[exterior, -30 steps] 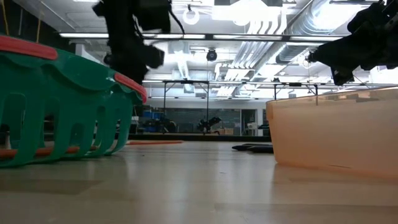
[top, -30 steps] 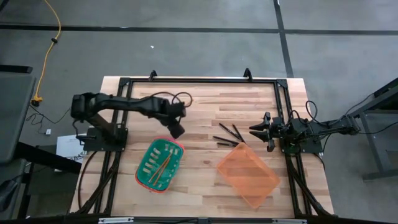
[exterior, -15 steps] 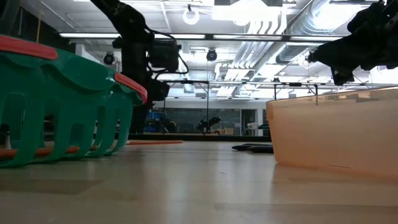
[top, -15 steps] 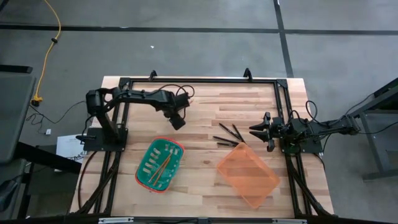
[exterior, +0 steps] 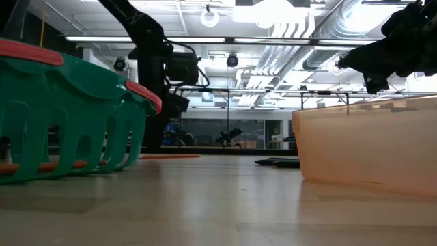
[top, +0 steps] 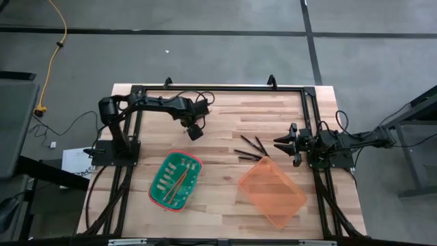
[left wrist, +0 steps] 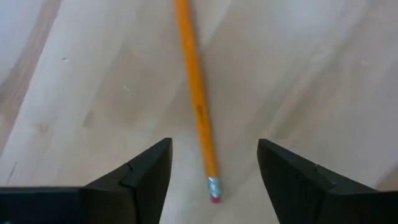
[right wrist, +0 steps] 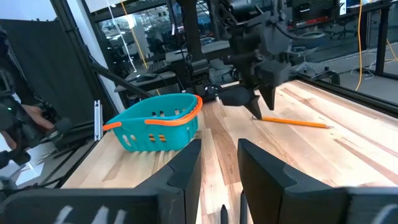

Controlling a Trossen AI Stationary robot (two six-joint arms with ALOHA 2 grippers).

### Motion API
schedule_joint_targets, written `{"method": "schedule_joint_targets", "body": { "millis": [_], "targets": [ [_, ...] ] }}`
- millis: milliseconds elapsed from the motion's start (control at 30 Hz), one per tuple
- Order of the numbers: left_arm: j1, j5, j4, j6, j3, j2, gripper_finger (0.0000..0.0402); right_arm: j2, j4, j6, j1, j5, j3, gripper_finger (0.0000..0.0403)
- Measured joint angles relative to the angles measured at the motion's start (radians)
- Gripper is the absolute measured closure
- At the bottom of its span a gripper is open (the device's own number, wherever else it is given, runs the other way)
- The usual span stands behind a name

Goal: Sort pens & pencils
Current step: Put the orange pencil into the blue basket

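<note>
Left gripper: the dark two-finger left gripper [top: 194, 131] hangs over the far left part of the pale wooden table [top: 225, 198], fingers spread and holding nothing; the left wrist view shows a pencil's eraser end between the two fingertips.

Loose pencil: one thin orange-yellow wooden pencil [left wrist: 196, 99] lies flat on the table right under that gripper, its pink eraser end in the gap between the fingers and its shaft running straight out ahead of them. So, as I read it, the fingers straddle the long axis rather than lie along it.

Nearer arm: the left, plainly; the right gripper [top: 285, 143] waits well apart at the right edge, fingers parted and empty.

Sorted pencils: a few orange sticks [top: 179, 181] already lie in the green slatted plastic basket [top: 158, 169] with the red rim, nearer the front than the left gripper.

Pens: the thin black pens [top: 249, 150] lie fanned on the wood between the arms, just beside the far corner of the clear orange plastic bin [top: 271, 193].
</note>
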Motion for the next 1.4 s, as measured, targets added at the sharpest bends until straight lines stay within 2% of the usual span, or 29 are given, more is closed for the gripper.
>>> {"method": "schedule_joint_targets", "body": {
  "millis": [500,933,1200,1400],
  "targets": [
    [0.028,0.059,0.055,-0.002,-0.020,0.021,0.0274,0.000,0.000,0.000,0.000,0.000,0.000,0.0306],
    [0.028,0.068,0.089,-0.025,-0.064,0.017,0.0317,0.000,0.000,0.000,0.000,0.000,0.000,0.0306],
    [0.014,0.068,0.094,-0.041,-0.064,0.017,0.0392,0.000,0.000,0.000,0.000,0.000,0.000,0.0306],
    [-0.024,0.045,0.108,-0.055,-0.062,0.019,0.0380,0.000,0.000,0.000,0.000,0.000,0.000,0.0306]
  ]
}}
